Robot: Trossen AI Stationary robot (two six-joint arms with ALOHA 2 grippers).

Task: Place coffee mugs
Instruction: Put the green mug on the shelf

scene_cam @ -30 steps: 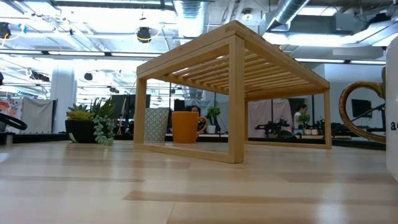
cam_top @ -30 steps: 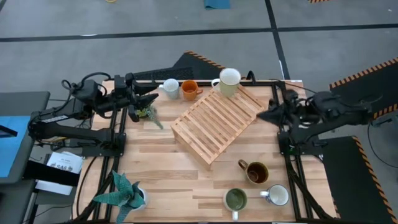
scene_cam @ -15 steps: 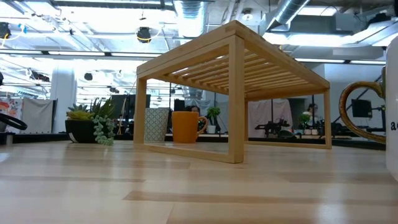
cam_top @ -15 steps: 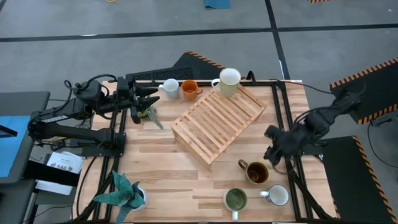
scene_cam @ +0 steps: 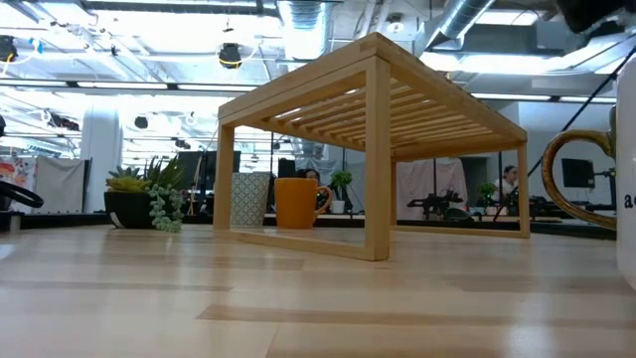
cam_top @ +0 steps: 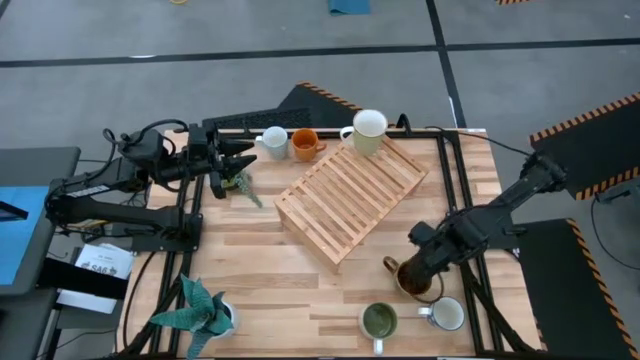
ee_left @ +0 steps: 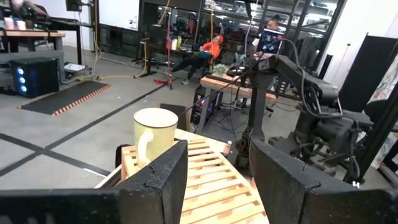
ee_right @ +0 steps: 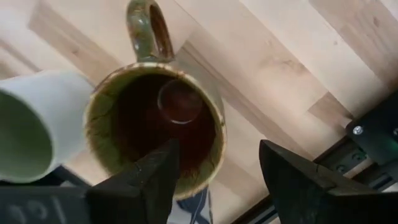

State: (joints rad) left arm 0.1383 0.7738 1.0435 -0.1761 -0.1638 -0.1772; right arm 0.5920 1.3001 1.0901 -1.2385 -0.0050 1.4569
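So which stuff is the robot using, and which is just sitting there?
Job: brown mug under the open right pincer; green mug, white mug, orange mug, pale mug, cream mug; rack.

Lying about: two plants.

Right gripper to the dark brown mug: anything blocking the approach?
Nothing visible. The right gripper hangs directly over the dark brown mug, fingers open, one over the mug's opening and one outside its rim. The green-lined mug sits close beside it but off the line of approach. The left gripper waits by the far-left mugs.
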